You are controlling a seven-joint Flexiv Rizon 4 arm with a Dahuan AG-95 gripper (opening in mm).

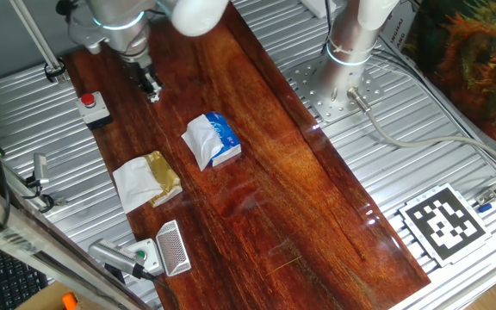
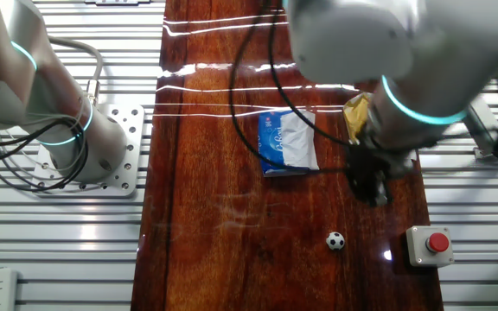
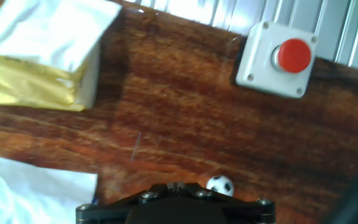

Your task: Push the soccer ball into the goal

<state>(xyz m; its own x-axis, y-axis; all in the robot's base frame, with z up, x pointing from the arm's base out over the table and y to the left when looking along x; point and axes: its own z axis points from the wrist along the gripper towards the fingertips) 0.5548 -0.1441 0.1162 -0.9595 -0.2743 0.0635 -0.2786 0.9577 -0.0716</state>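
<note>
A dark red-brown wooden board runs the length of the bench point(image 1: 317, 215), with ribbed metal sheeting on both sides of it.

In the one fixed view, nearest the camera at the board's left edge stands the goal point(image 1: 172, 249), a small white frame filled with grey mesh, just beside a white box with a green button point(image 1: 143, 255). Well to the right, on the ribbed metal, lies a black-and-white marker tag point(image 1: 445, 221). Farther up the board is a white napkin with a gold wrapper point(image 1: 148, 181), then the blue-and-white tissue pack point(image 1: 212, 140) near the middle. Beyond those, a grey box with a red button point(image 1: 90, 104) sits at the board's left edge, and the gripper point(image 1: 150, 86) hangs over the board just to its right. Its jaws look drawn close together with nothing between them, though I cannot tell for certain.

The soccer ball point(image 2: 336, 241) shows best in the other fixed view: it rests on bare wood in front of the gripper point(image 2: 372, 186) and to the left of the red button, apart from both, and well away from the goal at the far end of the board. In the hand view the ball point(image 3: 220, 185) lies just beside the gripper's dark body at the bottom edge, with the button box point(image 3: 278, 59) beyond it.
</note>
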